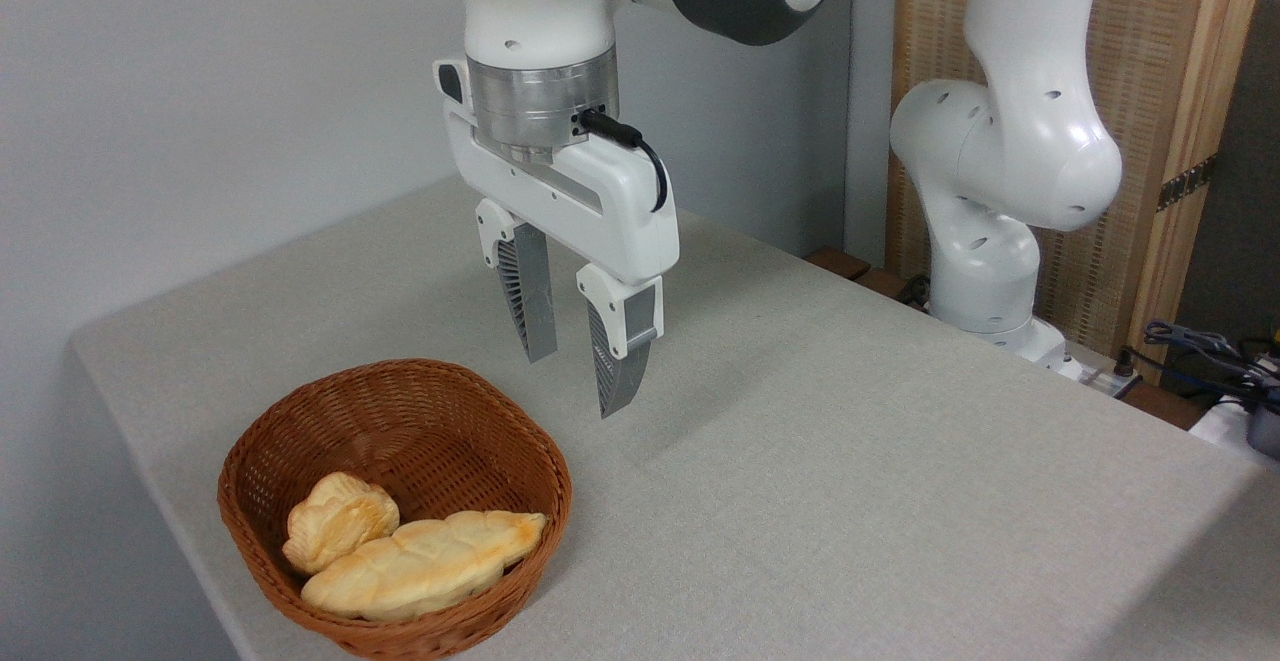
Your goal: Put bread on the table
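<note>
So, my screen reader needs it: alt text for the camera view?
A white robot arm's open gripper hangs above a grey table, beside a wicker basket holding a small round bread and a braided loaf.

A basket is sitting on the counter near its front left corner. The bread is lying inside it at the left, touching a longer loaf lying in front and to the right. The end effector is hanging above the counter, behind and right of the basket, fingers apart.
</note>
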